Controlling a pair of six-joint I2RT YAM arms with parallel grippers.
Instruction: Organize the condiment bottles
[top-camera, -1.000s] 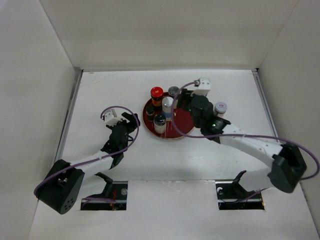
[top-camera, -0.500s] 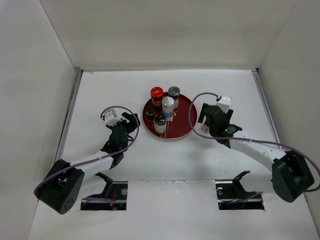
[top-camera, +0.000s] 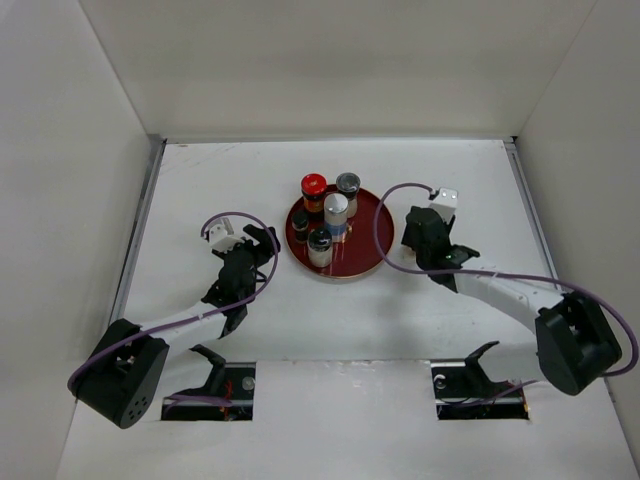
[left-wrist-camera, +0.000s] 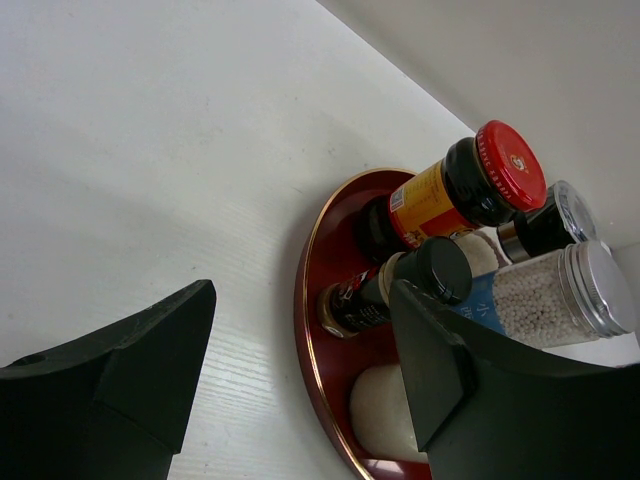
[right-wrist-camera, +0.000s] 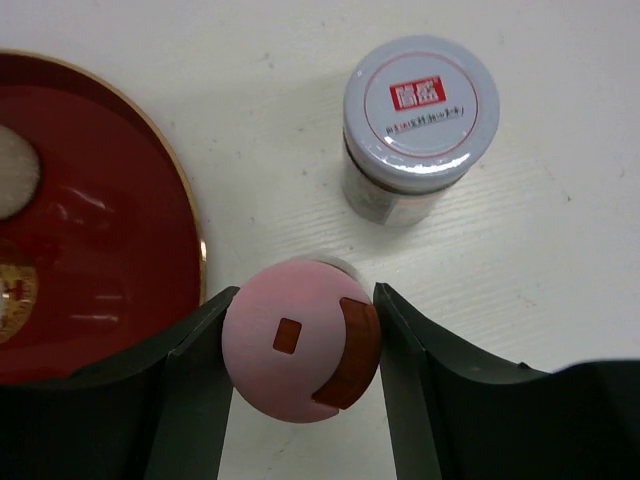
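White table (right-wrist-camera: 560, 250), grey-capped bottle (right-wrist-camera: 420, 115), red Chinese label (right-wrist-camera: 417, 97)

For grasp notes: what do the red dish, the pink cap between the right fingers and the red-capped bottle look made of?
The red dish: glossy lacquer or plastic, given highlights and gold rim. The pink cap: matte plastic, probably; no glare. The red-capped bottle: dark glossy glass or plastic, with sharp reflections.

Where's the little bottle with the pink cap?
In the right wrist view, the pink-capped bottle stands on the table, pinched in the right gripper, just right of the red dish and near the grey-capped bottle.
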